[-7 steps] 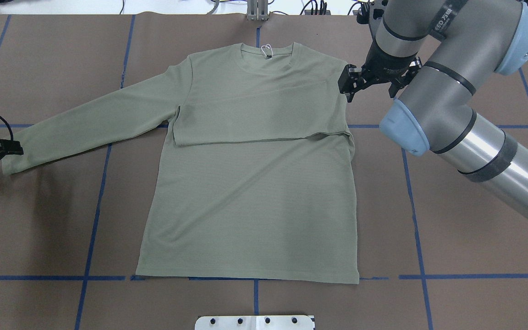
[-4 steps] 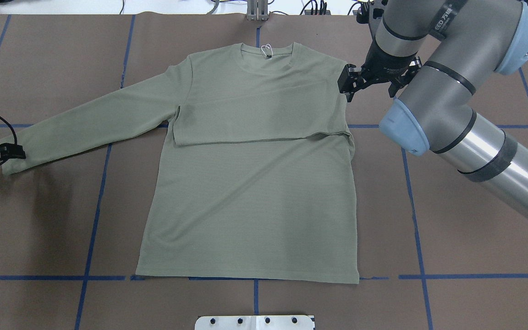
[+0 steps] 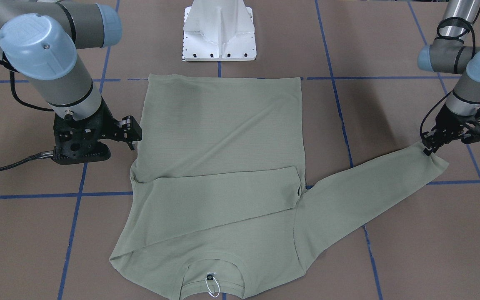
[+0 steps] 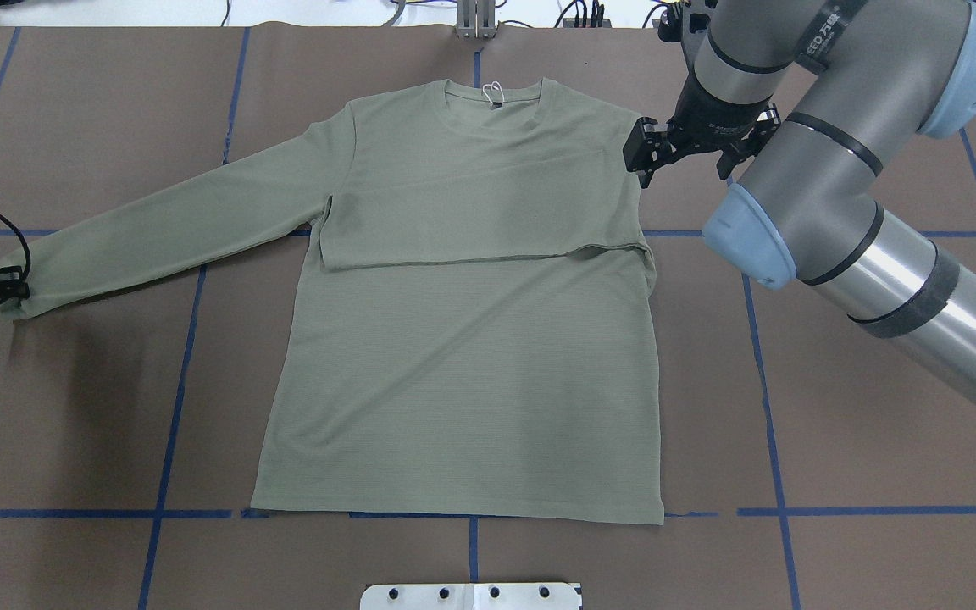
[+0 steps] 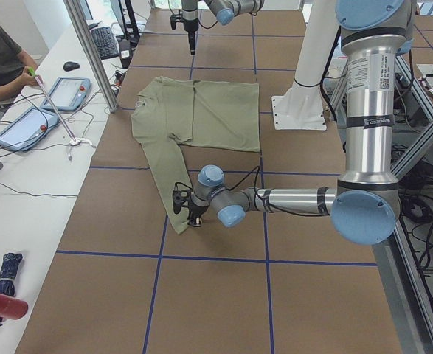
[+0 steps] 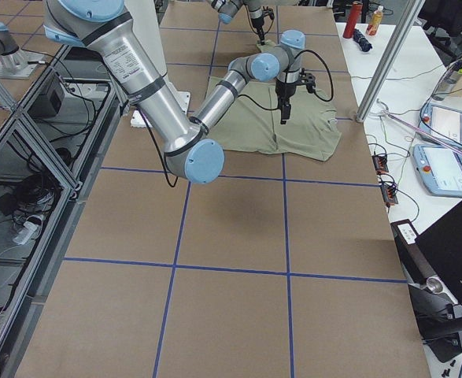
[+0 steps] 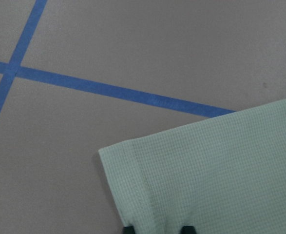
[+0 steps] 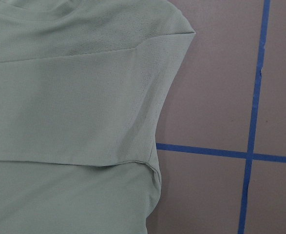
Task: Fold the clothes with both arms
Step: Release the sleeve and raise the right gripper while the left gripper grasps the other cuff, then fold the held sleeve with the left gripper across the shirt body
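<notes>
Straddling the cuff (image 7: pixel 125 170) of the shirt's (image 4: pixel 463 364) outstretched sleeve (image 4: pixel 174 220), the left gripper (image 4: pixel 12 284) is holding its jaws a little way open. Its two dark fingertips (image 7: pixel 128 229) are showing apart at the bottom edge of the left wrist view, with flat knit lying between them just inside the hem. The right gripper (image 4: pixel 642 161) is pointing down just beside the shirt's folded shoulder edge. Its jaws are wide open, and it is not touching the cloth; the right wrist view is showing only fabric and table.

One pale sage-green shirt is lying flat in the middle of the brown table (image 4: pixel 835 424), its hem toward the white pedestal (image 3: pixel 219 29) and its neck away from it. One sleeve is stretching out toward the robot's left; the other sleeve (image 4: pixel 488 203) is lying folded across the chest, its cuff reaching the far armpit. One white tag (image 4: pixel 492 89) is sitting at the neckline. Two arms and two grippers are in view.

The left arm (image 5: pixel 297 199) is reaching far out and low, its forearm running nearly level above the table and its wrist bending down at the cuff. The right arm (image 4: pixel 835 186) is coming in over the table's right half, elbow raised, its wrist turning straight down beside the shoulder.
</notes>
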Controlling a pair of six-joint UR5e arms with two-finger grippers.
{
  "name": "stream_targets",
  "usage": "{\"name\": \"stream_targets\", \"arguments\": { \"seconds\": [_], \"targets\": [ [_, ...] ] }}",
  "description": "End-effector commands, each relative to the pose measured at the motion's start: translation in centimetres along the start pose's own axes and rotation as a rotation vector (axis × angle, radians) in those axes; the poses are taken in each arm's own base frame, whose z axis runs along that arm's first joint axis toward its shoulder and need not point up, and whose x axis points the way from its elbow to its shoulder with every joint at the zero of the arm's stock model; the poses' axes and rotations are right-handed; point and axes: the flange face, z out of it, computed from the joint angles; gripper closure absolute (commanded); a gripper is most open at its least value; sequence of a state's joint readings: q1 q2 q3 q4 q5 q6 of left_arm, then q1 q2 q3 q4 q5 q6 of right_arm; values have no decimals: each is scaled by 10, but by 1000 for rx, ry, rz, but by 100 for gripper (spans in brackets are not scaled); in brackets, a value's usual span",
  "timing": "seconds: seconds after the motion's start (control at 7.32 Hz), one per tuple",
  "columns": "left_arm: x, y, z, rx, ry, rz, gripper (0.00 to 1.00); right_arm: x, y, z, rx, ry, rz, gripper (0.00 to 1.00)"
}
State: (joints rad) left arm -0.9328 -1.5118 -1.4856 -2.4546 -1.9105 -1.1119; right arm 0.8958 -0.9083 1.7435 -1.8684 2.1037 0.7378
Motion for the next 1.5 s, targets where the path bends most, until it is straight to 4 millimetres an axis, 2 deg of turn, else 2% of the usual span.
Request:
{"name": "stream_targets", "arguments": {
  "seconds": [0.0,0.27,0.41,0.55,0.68,0.82,0.96,1.23,1.37],
  "targets": [
    [21,-3,-18,-6,1,1,100,2,1,-1,1,-1,1,0],
    [74,-10,-61,-26,-24,-6,100,19,14,-2,-1,-8,6,0],
    [117,-21,-84,-33,-10,-4,100,31,21,2,-16,-14,14,0],
    [175,-40,-97,-65,7,-9,100,46,29,3,-13,-17,2,0],
    [245,-67,-118,-56,26,-8,100,63,37,5,-19,-18,-1,0],
    [299,-88,-131,-58,25,-11,100,75,47,3,-18,-17,4,0],
    [345,-105,-148,-54,38,-59,100,89,57,3,-18,-13,6,0],
    [444,-124,-198,-68,157,-133,100,125,64,6,-37,-7,-12,0],
    [503,-135,-226,-80,210,-192,100,149,62,4,-47,-12,-18,0]
  ]
}}
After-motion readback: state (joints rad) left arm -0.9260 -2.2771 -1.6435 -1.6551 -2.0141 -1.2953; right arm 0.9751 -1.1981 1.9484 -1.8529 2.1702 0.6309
